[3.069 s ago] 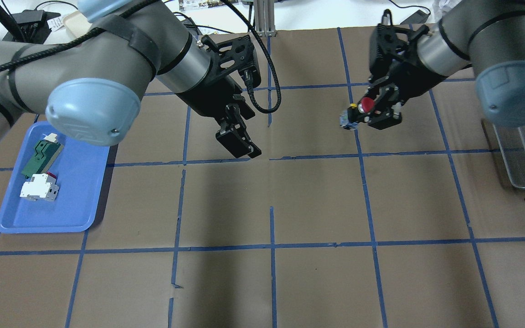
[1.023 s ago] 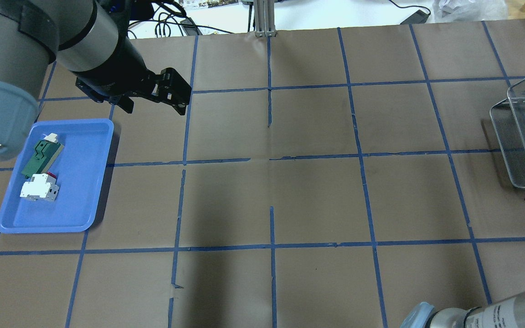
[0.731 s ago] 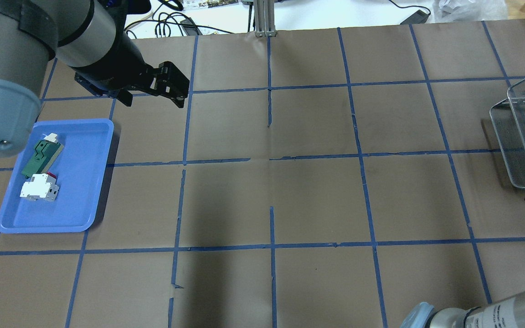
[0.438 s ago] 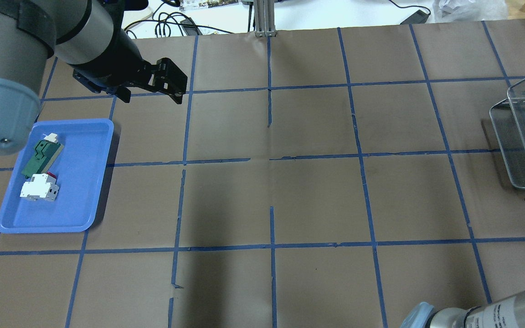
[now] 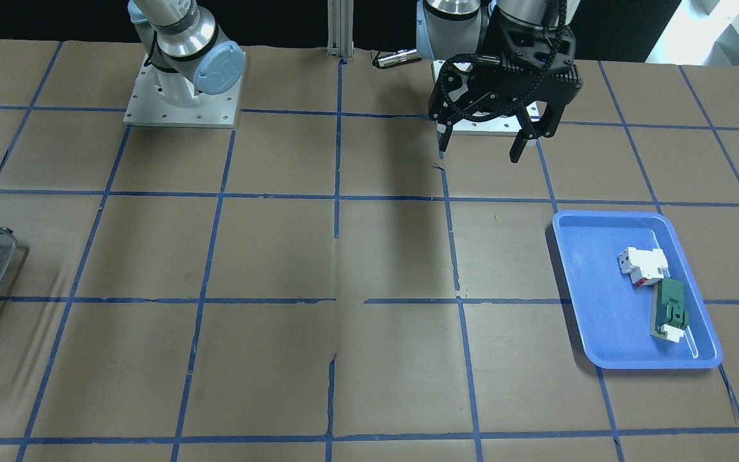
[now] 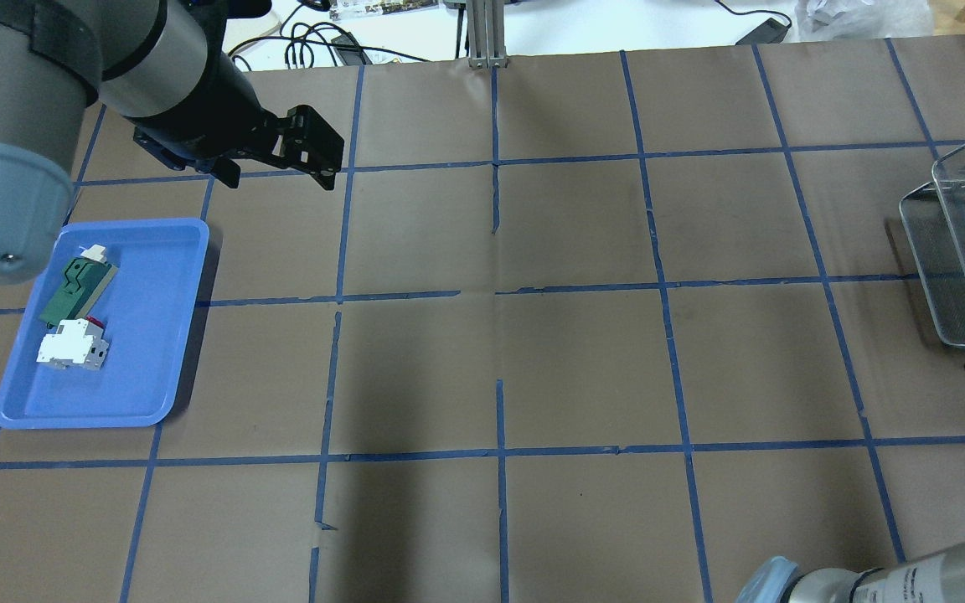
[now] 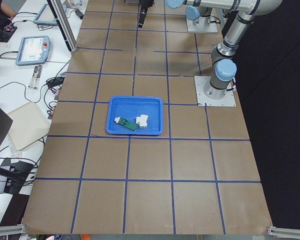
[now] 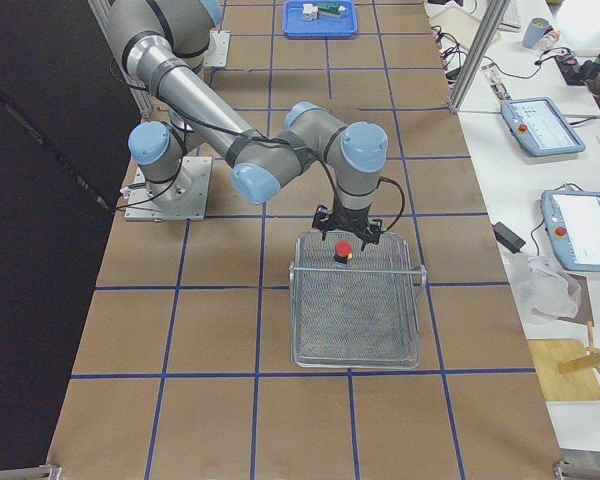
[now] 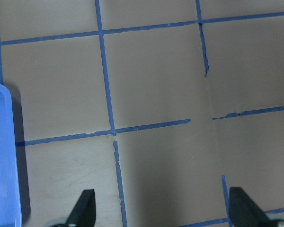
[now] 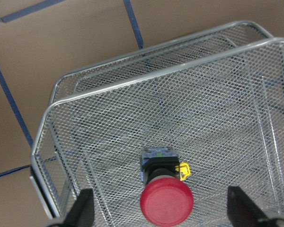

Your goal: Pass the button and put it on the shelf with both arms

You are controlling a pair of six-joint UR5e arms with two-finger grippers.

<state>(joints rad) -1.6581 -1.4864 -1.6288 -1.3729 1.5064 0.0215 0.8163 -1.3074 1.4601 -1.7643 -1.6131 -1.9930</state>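
My right hand (image 10: 162, 207) hangs released, fingers spread wide — the button (image 10: 166, 201) sits straight below between them, touching neither, red cap toward my palm, resting on the wire shelf (image 10: 217, 109). My left hand (image 5: 478, 151), also spread and empty, is well apart, far across the table (image 5: 280, 256).

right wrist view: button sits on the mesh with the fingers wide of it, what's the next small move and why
Probably lift the right end effector straight up, clear of the wire shelf. The button appears to rest on the mesh and both fingers stand wide of it, touching nothing, so it looks released; a straight rise should avoid knocking it or the rim.
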